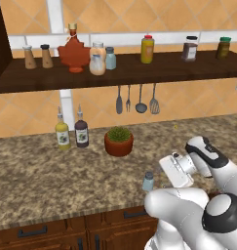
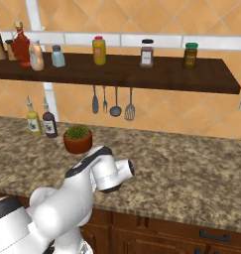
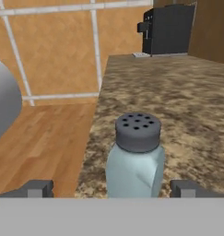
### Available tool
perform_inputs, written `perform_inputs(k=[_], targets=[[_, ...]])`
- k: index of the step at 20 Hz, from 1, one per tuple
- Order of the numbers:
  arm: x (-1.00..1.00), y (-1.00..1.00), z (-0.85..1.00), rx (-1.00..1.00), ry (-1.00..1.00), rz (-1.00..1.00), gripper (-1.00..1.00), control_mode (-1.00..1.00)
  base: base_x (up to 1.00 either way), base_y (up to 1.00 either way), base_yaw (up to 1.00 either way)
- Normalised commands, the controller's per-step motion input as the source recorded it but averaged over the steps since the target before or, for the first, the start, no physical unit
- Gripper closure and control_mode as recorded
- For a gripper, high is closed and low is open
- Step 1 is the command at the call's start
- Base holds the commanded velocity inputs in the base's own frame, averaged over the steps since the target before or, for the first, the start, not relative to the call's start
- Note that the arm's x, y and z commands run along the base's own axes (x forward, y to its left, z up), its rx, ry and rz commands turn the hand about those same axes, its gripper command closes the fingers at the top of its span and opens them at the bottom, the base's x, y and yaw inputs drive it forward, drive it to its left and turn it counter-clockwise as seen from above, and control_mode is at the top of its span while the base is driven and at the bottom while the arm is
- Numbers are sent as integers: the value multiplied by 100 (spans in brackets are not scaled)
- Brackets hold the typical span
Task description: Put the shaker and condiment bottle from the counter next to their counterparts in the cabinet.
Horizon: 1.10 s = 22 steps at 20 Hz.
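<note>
Just ahead of the two tips of the wide-open gripper (image 3: 111, 188), shaker (image 3: 134, 156) upright on counter (image 3: 187, 106), not gripped

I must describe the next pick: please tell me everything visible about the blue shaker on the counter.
The shaker is small, pale blue-grey and translucent, with a darker grey cap pierced by holes. It stands upright on the speckled counter near its front edge, level with the open gripper, whose fingertips are still short of it.

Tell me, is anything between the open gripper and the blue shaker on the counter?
Nothing visible. In the hand view the shaker stands upright just beyond the two finger tips with bare counter around it; the gripper is open and not yet closed on it.
</note>
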Motion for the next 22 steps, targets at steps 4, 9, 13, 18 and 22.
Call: perform_inputs(k=[4, 9, 13, 18, 22], targets=[[12, 37, -1, 0, 0, -1, -100, -100, 0, 0, 0], [10, 35, -4, 0, 0, -2, -100, -100, 0, 0, 0], [1, 24, -8, 0, 0, -2, 100, -100, 0, 0, 0], [-1, 26, -19, 0, 0, -1, 100, -100, 0, 0, 0], [-10, 47, -28, 0, 0, 0, 100, -100, 0, 0, 0]])
